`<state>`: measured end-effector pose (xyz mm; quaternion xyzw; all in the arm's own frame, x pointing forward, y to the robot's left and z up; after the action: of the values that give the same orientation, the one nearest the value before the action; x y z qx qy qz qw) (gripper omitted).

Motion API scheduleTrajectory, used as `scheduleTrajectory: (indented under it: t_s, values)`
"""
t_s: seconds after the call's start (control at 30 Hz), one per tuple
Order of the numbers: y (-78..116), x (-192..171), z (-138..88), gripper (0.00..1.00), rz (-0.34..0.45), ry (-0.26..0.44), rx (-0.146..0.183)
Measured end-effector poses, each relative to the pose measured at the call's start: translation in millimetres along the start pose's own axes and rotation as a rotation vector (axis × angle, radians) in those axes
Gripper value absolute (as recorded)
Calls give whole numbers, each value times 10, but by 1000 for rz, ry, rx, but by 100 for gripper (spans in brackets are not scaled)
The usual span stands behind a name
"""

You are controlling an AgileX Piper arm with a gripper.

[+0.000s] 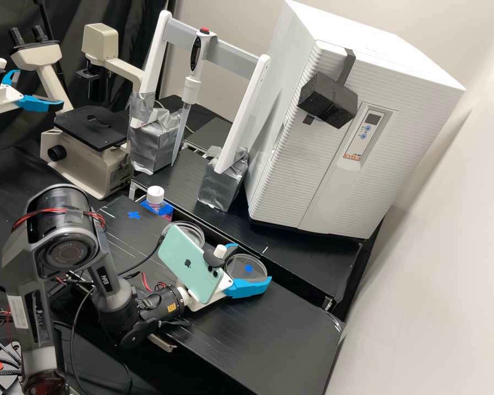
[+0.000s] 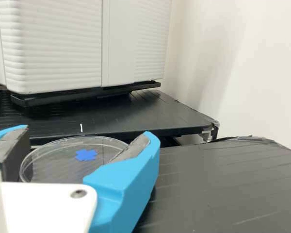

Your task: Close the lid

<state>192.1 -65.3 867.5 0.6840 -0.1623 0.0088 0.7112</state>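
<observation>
Near bench's (image 1: 291, 340) far edge, gripper (image 1: 252, 264) low around clear dish (image 2: 63, 164), prob. for lid control; can't tell if grasping.

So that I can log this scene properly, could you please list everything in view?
Clear round dish pieces: two, colourless, near bench
Cross marks: two, blue, bench's far end and at one dish piece
Smartphone: one, mint green, before the other dish piece
Capped bottle: one, white cap, behind bench
Ribbed cabinet: one, white, rear shelf
Foam block: one, black, cabinet front
Upright frame: one, white and grey, rear shelf
Pipette: one, white with red button, on frame
Taped bases: two, silver, under frame
Microscope: one, beige and black, rear left
Bench: one, black, foreground
Rear shelf: one, black, behind bench
Second gripper: one, white and blue, far left
Arm: one, dark grey, front left
Gripper: one, white and blue, at marked dish piece
</observation>
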Motion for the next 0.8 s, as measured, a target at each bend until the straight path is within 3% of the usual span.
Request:
scheduleTrajectory:
  t_s: [0.2, 0.3, 0.43, 0.6, 0.8]
  values:
    - [26, -31, -45, 0, 4, 24, 61]
    - [-17, -133, -121, 0, -51, 65, 85]
    - [-43, -292, -303, 0, -122, 158, 88]
    - [-48, -435, -465, 0, -128, 240, 76]
    - [-69, -472, -501, 0, -138, 262, 69]
